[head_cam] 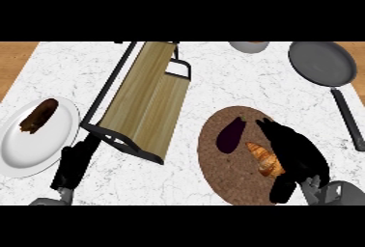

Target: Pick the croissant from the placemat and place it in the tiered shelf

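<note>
A golden croissant lies on the round brown placemat at the lower right of the head view. My right hand is over the mat's right side, its fingers reaching along the croissant's right edge and its thumb curling below it, partly hiding it. A dark purple eggplant lies on the mat just left of the croissant. The tiered shelf, with wooden boards and a black frame, stands in the middle, tilted away. My left hand rests open at the lower left, beside the shelf's near corner.
A white plate with a dark brown piece of food sits at the left. A grey frying pan with a long black handle lies at the upper right. A grey bowl shows at the top edge.
</note>
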Action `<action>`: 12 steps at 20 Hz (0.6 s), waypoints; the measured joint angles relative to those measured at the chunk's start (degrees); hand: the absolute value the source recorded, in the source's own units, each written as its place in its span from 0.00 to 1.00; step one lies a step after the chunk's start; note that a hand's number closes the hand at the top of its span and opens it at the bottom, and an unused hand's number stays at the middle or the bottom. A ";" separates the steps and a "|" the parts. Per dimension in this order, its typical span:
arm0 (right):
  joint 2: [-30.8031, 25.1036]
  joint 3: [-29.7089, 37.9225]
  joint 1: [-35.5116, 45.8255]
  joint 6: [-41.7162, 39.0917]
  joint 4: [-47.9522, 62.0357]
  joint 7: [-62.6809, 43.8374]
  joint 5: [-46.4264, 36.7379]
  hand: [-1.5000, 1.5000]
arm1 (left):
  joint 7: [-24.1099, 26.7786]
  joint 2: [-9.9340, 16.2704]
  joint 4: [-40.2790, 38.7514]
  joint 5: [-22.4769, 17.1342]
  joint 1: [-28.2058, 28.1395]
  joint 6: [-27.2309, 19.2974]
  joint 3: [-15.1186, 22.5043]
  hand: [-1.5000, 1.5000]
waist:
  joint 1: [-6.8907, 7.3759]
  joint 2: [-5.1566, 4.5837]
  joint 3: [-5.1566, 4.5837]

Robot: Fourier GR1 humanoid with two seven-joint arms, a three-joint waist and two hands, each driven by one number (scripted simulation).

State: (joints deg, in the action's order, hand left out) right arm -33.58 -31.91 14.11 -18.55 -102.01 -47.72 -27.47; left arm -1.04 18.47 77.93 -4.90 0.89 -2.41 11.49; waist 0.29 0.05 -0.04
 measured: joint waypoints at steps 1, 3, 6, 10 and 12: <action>0.86 0.08 -0.47 -0.49 0.26 -0.49 -0.92 0.00 | -0.05 -0.23 -0.08 0.28 0.04 0.08 -0.34 0.50 | -0.06 -0.01 0.01; 2.91 0.52 -0.69 -1.94 0.32 -1.77 -2.45 0.00 | -0.31 -1.09 -0.66 1.10 0.88 0.14 -0.80 0.50 | -0.14 -0.02 0.02; 4.58 0.96 -2.44 -3.00 -0.45 -2.51 -5.54 0.00 | -0.05 -1.38 -0.42 1.67 0.15 1.31 -1.60 0.50 | -0.21 -0.02 0.04; 5.51 1.74 -3.54 -3.45 -0.29 -2.20 -10.25 0.00 | -1.27 -2.50 0.59 2.81 0.00 1.39 -1.97 0.50 | -0.24 -0.01 0.04; 6.26 2.31 -3.29 -3.30 1.89 -0.63 -12.54 0.00 | -1.22 -2.46 1.14 2.98 -0.69 2.25 -2.48 0.50 | -0.18 -0.01 0.04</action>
State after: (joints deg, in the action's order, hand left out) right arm -27.32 -29.60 10.82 -21.85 -100.12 -48.35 -40.01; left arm -2.26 16.02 79.07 -1.92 0.19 -0.16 9.01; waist 0.11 0.04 0.00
